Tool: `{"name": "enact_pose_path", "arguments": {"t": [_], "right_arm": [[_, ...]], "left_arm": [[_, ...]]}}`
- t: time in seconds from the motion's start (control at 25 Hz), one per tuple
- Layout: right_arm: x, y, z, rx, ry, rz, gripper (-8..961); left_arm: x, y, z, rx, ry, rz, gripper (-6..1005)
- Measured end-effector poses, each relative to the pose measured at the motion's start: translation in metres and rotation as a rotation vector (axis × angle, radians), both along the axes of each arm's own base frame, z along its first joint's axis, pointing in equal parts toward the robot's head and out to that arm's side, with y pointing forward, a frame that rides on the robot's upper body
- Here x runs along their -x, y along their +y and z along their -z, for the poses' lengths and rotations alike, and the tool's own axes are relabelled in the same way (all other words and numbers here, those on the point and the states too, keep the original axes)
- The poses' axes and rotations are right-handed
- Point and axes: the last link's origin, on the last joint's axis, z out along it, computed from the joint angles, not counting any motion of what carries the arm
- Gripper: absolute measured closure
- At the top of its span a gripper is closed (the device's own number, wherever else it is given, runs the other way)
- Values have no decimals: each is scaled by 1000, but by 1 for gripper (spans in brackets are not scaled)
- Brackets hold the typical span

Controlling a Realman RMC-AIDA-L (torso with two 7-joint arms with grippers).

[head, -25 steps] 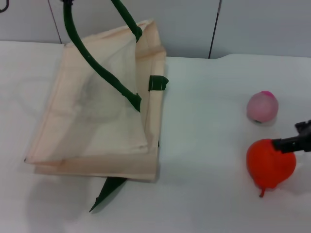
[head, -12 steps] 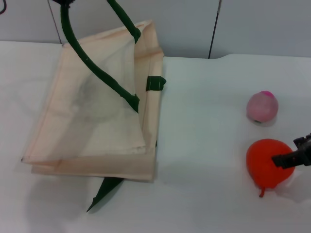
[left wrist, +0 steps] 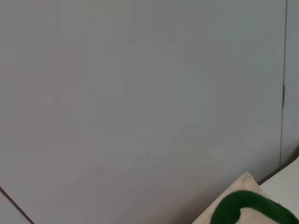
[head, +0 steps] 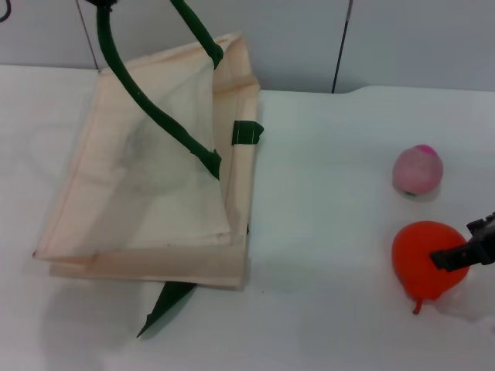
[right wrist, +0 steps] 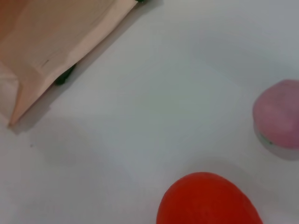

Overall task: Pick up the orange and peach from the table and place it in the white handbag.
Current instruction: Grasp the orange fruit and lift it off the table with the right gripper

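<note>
Orange (head: 424, 264): lies on the white counter (head: 325, 232) at the robot's right, pointed end and stem toward the near edge. The right gripper (head: 472, 249) has come down across its outer flank; one dark finger lies on the fruit's surface. A second earlier the finger sat at the fruit's top; half a second ago it reached the present lower position, and it has scarcely moved since. Judged: the approach is finished and a closing grasp is due, though whether the jaws are wide or pressed on the orange cannot be told.

Peach (head: 418, 170): just beyond the orange, apart from it, untouched on the counter.

White handbag (head: 155, 193): well apart on the left, mouth held open by a dark green handle (head: 147, 104) drawn up toward the left gripper, which lies outside the views. The bag has shifted slightly. Neither fruit is in it.

No brand, label or legible writing appears on anything.
</note>
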Motion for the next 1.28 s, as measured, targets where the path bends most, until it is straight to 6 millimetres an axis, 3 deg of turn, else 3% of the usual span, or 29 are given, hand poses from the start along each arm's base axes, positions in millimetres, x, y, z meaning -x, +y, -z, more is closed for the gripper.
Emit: {"name": "enact_pose_path", "arguments": {"t": [0.68, 1.28], "right_arm": [[-9, 11, 18, 31, 2, 27, 80], [-26, 25, 16, -14, -68, 56, 91]], "left_arm": [[-1, 0, 0, -4, -9, 2, 879], [-4, 1, 0, -2, -15, 8, 880]]}}
